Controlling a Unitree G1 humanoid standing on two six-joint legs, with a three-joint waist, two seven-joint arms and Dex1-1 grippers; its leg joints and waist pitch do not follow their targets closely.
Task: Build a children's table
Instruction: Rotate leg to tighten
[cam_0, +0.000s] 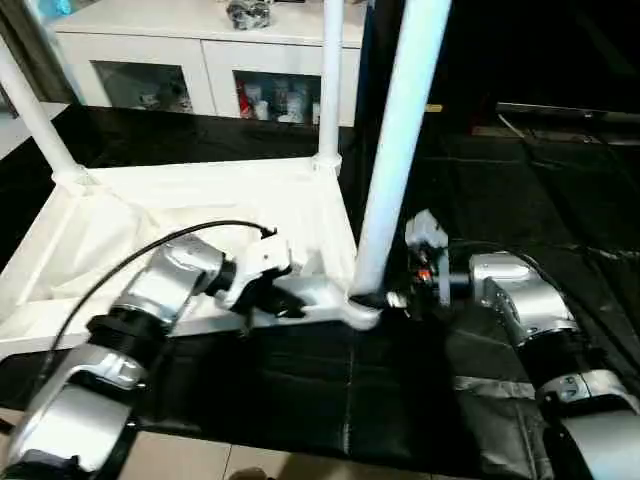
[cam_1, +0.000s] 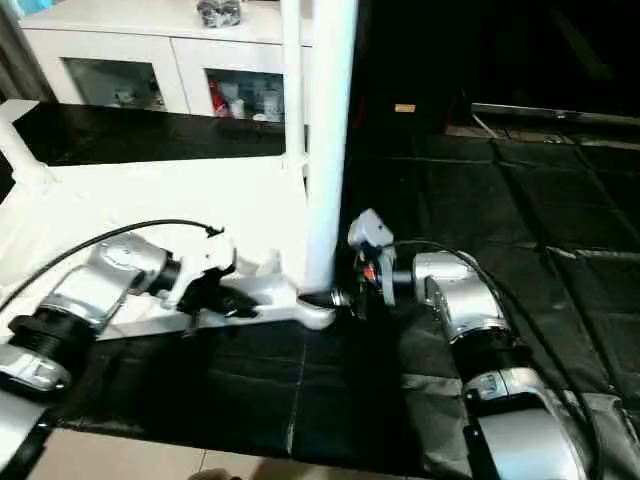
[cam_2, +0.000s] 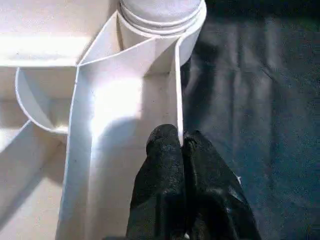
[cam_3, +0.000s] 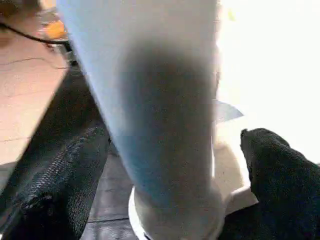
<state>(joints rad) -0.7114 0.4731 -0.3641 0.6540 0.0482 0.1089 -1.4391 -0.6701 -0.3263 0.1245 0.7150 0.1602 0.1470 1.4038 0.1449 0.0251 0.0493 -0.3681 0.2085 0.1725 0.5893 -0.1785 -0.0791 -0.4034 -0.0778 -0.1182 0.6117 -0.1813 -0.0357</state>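
Upturned white tabletop (cam_0: 120, 230) on the black mat (cam_0: 300, 380), left-centre of frame, three legs standing in its corner sockets.
Left gripper (cam_2: 181, 142) reaches slantwise down from lower left, fingers pinched on the tabletop's rim wall; right gripper (cam_3: 170, 165), reaching leftward, spreads wide around the nearest leg (cam_0: 395, 150), seemingly not touching.

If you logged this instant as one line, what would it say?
left gripper: shut on tabletop rim | right gripper: open around near leg | leg upright in corner socket
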